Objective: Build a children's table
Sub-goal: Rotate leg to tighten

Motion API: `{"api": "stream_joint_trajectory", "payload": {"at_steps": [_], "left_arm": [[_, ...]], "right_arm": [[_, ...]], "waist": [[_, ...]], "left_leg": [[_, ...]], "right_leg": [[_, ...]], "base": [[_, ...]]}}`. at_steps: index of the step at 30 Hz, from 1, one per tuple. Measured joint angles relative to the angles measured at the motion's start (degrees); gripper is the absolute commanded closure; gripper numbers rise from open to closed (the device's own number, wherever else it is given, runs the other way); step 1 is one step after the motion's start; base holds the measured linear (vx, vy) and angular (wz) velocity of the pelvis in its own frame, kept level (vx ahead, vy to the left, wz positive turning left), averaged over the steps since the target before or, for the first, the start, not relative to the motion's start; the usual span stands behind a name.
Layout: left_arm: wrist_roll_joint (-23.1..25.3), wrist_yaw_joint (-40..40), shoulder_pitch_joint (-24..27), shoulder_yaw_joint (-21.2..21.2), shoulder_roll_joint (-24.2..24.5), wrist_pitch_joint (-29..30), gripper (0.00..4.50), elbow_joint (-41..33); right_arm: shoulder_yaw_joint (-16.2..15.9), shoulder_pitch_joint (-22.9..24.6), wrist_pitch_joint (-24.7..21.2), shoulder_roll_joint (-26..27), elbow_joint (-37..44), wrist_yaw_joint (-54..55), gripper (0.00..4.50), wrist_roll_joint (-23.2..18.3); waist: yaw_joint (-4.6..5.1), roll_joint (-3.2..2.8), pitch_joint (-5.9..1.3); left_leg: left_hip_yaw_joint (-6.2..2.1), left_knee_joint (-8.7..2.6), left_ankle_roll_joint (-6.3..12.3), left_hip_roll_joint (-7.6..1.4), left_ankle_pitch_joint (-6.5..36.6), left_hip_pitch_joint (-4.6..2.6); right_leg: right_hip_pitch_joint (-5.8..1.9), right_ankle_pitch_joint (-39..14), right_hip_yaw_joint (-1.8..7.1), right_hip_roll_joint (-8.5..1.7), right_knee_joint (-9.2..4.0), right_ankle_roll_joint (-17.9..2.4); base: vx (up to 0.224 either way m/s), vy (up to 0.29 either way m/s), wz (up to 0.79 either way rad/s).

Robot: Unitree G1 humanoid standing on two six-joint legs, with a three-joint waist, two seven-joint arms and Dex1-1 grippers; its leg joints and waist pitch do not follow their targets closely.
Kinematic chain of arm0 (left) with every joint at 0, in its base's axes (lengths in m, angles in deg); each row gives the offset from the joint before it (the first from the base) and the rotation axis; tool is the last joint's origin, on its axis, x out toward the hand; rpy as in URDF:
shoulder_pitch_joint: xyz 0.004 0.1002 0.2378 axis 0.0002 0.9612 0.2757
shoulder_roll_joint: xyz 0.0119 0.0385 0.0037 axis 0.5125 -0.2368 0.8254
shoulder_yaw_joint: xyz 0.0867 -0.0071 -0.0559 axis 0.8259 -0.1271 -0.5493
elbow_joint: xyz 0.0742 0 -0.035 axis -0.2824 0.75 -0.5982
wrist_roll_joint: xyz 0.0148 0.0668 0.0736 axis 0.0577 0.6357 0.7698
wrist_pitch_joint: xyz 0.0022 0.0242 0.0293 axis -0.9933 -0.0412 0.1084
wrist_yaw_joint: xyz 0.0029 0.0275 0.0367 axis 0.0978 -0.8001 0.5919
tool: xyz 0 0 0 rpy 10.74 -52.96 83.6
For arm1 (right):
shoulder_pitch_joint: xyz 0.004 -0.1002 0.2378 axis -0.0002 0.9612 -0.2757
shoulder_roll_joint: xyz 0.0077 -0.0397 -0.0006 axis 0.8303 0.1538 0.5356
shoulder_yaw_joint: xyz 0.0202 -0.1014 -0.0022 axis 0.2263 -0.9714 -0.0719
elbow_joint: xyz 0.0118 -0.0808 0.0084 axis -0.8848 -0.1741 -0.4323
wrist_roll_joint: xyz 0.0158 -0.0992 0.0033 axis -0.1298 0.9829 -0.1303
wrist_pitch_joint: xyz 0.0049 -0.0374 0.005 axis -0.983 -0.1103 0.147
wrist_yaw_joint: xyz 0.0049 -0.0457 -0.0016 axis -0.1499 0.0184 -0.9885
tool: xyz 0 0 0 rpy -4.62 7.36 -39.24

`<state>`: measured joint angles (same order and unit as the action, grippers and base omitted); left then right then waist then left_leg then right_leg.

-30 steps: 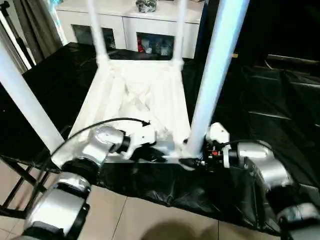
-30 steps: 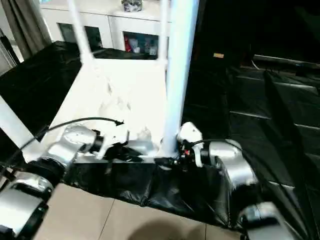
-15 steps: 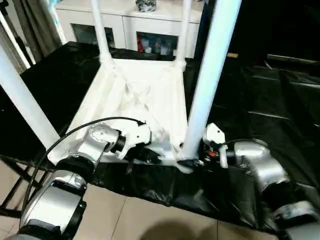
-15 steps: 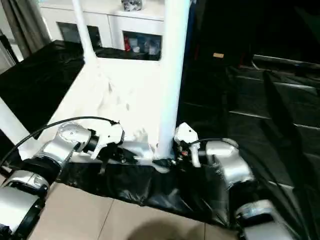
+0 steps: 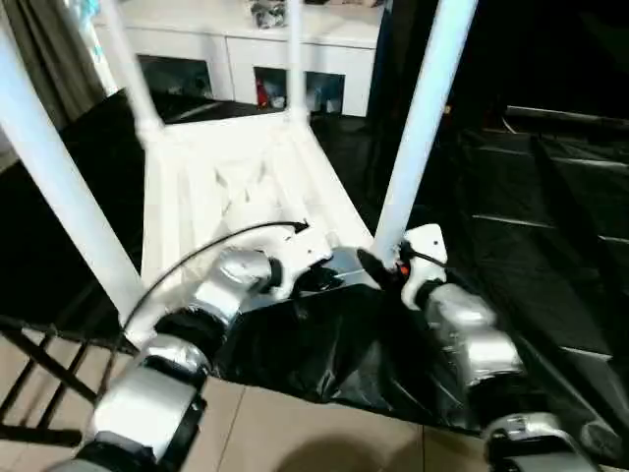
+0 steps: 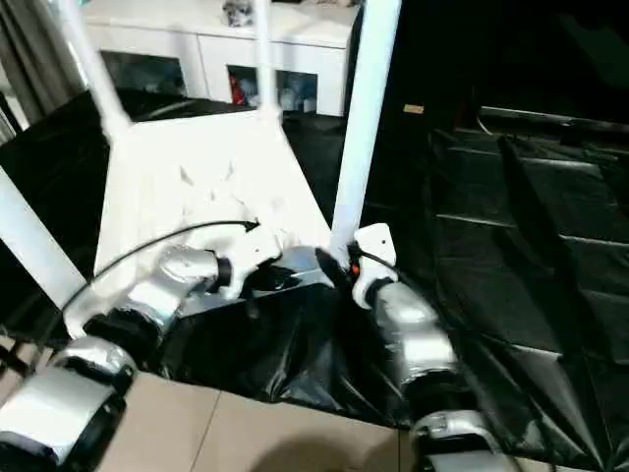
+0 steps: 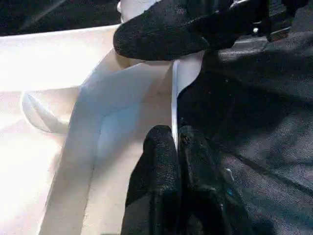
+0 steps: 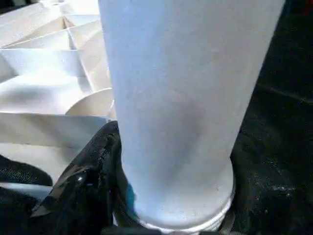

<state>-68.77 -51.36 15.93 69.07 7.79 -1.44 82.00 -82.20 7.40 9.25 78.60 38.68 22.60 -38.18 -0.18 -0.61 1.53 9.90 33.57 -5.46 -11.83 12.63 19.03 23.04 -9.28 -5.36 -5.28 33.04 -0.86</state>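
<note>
The children's table [image 5: 236,187] lies upside down on a black sheet [image 5: 511,226], with its white legs standing up from the corner sockets. The near edge of the top is close to the robot, and both grippers are at this edge. The left gripper [image 7: 177,147] is clamped on the thin raised rim [image 7: 174,105] of the table: in the left wrist view the two black fingers [image 7: 159,166] stand pressed together with the white rim squeezed between them. In the head views this gripper [image 5: 329,278] sits just left of the near right corner, with a black cable [image 5: 211,244] arching over the silver forearm. The right gripper [image 5: 378,267] is at the foot of the near right leg [image 5: 418,118], where the leg goes into its socket. In the right wrist view one black finger [image 8: 85,191] touches the base of the thick white leg [image 8: 181,107] on one side; the other side looks dark too, so the fingers seem to hold the leg between them, but I cannot see this side clearly. The near left leg [image 5: 59,177] stands well apart from both grippers, and two thinner far legs [image 5: 133,74] rise at the far corners. Behind the table is a white cabinet [image 5: 246,39] with glass doors.
</note>
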Motion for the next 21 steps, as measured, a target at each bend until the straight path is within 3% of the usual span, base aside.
{"api": "stream_joint_trajectory", "payload": {"at_steps": [3, 8, 15, 21], "left_arm": [[0.2, -0.1, 0.2, 0.0, -0.1, -1.0, 4.5, 0.0], [-0.9, -3.3, 0.9, 0.0, 0.4, -1.9, 4.5, -1.3], [-4.2, -15.1, 1.8, -0.4, 4.2, -3.8, 4.5, -2.5], [-5.4, -23.3, 2.3, 0.2, 6.8, -5.8, 4.5, -2.5]], "right_arm": [[-0.1, 0.0, 0.7, -0.4, 0.0, -1.6, 0.99, -0.2], [-1.6, 0.0, 0.8, -5.4, 0.0, -12.5, 0.54, -0.9], [-6.6, 0.0, 0.2, -13.6, 2.4, -33.1, 0.54, -2.5], [-9.9, -0.2, 0.2, -16.5, 3.5, -44.7, 0.89, -3.3]], "waist": [[0.01, -0.06, 0.04], [-0.21, -0.19, 0.05], [-0.43, -0.22, 0.08], [-1.68, -0.1, 0.15]], "left_leg": [[0.0, -0.01, 0.0, 0.02, 0.0, 0.04], [0.02, -0.17, 0.05, -0.03, 0.0, 0.1], [0.07, -0.25, 0.43, -0.04, -0.1, 0.17], [0.14, -0.15, 0.43, -0.09, -0.1, 0.18]], "right_leg": [[0.02, 0.0, 0.01, -0.01, -0.01, 0.0], [0.02, 0.1, 0.0, -0.01, 0.05, -0.1], [0.06, -0.2, -0.03, 0.0, 0.06, -0.2], [0.06, -0.3, -0.03, 0.0, 0.11, -0.2]], "base": [[0.0, 0.0, 0.0], [0.0, 0.0, 0.0], [0.0, 0.0, 0.0], [0.0, 0.0, 0.0]]}}
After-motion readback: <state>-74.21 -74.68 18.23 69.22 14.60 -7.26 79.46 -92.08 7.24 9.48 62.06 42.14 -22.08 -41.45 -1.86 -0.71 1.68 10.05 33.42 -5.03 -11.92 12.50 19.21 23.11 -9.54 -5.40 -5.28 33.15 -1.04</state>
